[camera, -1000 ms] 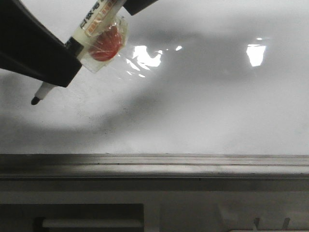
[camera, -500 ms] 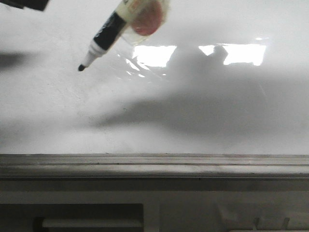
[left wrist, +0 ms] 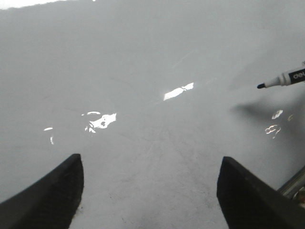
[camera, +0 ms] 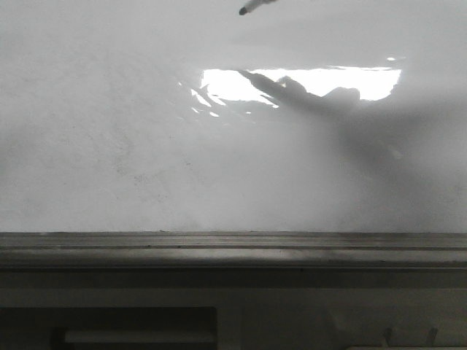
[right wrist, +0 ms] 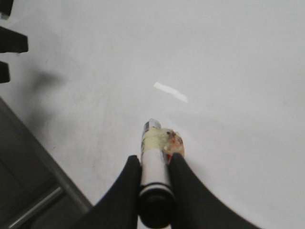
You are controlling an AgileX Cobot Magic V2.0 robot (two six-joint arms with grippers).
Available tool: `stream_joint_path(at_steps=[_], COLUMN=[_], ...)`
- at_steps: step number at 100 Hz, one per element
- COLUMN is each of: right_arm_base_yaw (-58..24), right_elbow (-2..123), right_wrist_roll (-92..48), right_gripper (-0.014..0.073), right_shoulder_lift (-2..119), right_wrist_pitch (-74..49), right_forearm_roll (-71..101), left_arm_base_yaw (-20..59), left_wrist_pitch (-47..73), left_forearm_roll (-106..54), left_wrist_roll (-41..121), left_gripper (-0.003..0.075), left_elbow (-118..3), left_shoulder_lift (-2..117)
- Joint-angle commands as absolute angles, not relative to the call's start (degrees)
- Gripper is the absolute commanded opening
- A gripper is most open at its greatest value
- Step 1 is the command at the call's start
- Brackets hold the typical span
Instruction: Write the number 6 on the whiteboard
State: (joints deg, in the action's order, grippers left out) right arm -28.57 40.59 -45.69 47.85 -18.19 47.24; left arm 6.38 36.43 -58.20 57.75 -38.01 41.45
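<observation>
White and shiny, the whiteboard (camera: 109, 160) has no number 6 on it yet. Left pincer (left wrist: 150, 191) gapes wide and holds nothing. Right pincer (right wrist: 153, 167) squeezes the marker (right wrist: 155, 162), long way pointing at the board, tip just off it

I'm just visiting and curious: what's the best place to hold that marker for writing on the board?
Probably where the right gripper has it: across the marker's round barrel, near the back end, fingers on opposite sides. That leaves the tip free, pointing at the whiteboard.
</observation>
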Motion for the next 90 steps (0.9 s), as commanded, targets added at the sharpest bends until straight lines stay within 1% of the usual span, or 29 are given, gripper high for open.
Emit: stream_joint_path(at_steps=[1, 11, 22, 32, 43, 60, 70, 83, 90], right_arm_base_yaw=[-28.4, -28.4, -28.4, -28.7, -28.7, -27.9, -26.1, -22.3, -21.8], right_elbow=[42.0, 42.0, 42.0, 42.2, 42.3, 42.3, 42.3, 42.3, 42.3], right_wrist_roll=[-46.3, -46.3, -46.3, -46.3, -46.3, -44.9, -41.8, -41.7, -41.7], right_gripper=[-0.0045, -0.0045, -0.0046, -0.0046, -0.0045, -0.0045, -0.0045, -0.0045, -0.0045], right_shoulder_lift=[49.0, 51.6, 54.8, 57.4, 58.9, 58.4, 56.9, 54.0, 53.3], right_wrist_pitch=[-10.4, -7.3, -6.8, -10.9, -18.1, -25.9, -25.8, -24.7, -22.7], right_forearm_roll=[48.8, 48.9, 49.1, 49.2, 48.7, 45.8, 43.0, 42.8, 43.3], left_arm_base_yaw=[6.0, 6.0, 6.0, 6.0, 6.0, 6.0, 6.0, 6.0, 6.0], left_wrist_pitch=[34.0, 33.8, 33.7, 33.5, 33.5, 33.4, 33.4, 33.4, 33.4], left_forearm_roll=[-61.4, -61.6, -62.0, -62.0, -62.0, -62.0, -62.0, -62.0, -62.0], left_wrist_roll=[57.4, 57.4, 57.4, 57.4, 57.4, 57.4, 57.4, 57.4, 57.4], left_gripper=[0.0522, 0.0522, 0.0513, 0.0511, 0.051, 0.051, 0.051, 0.051, 0.051], left_elbow=[-39.5, -39.5, -39.5, -39.5, -39.5, -39.5, -39.5, -39.5, -39.5], left_shoulder_lift=[41.1, 41.1, 41.1, 41.1, 41.1, 41.1, 41.1, 41.1, 41.1])
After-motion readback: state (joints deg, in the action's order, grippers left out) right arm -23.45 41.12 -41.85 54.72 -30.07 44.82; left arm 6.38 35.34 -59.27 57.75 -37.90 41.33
